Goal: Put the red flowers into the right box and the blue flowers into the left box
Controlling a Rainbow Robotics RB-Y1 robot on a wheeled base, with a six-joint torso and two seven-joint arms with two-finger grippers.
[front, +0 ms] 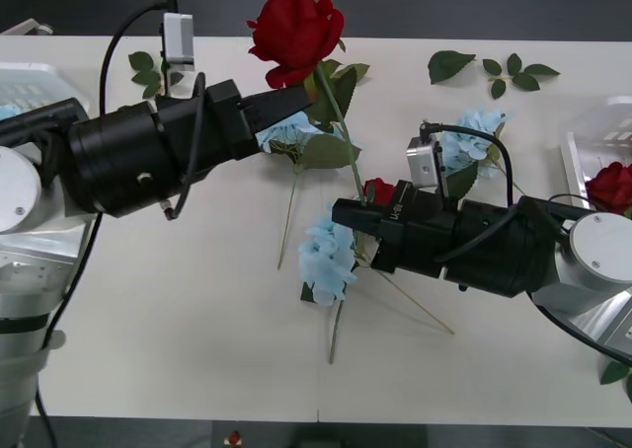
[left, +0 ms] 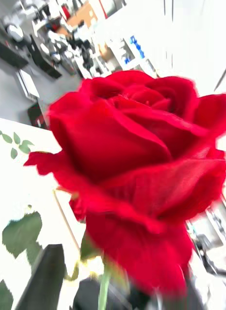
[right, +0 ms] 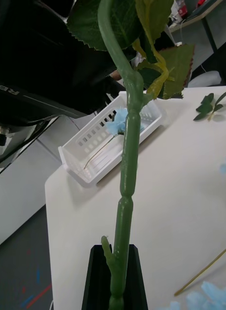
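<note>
At the far left edge of the front view sits the left box [front: 35, 78], white and slotted, a blue flower [right: 118, 121] already in it. The left gripper [front: 296, 101], upper centre, is opening around a red rose [front: 294, 34] just under its head — deep red, full-petalled, raised above the desk [front: 197, 339]. Right of centre, the right gripper [front: 348, 214] is pressed together on the same rose's green stem [right: 126, 193], lower down. A clean handover probably means one gripper letting go before the other carries it to the right box [front: 597, 137], far right — another rose [front: 612, 184] lies there. Pale blue hydrangeas [front: 328, 256] remain mid-desk.
</note>
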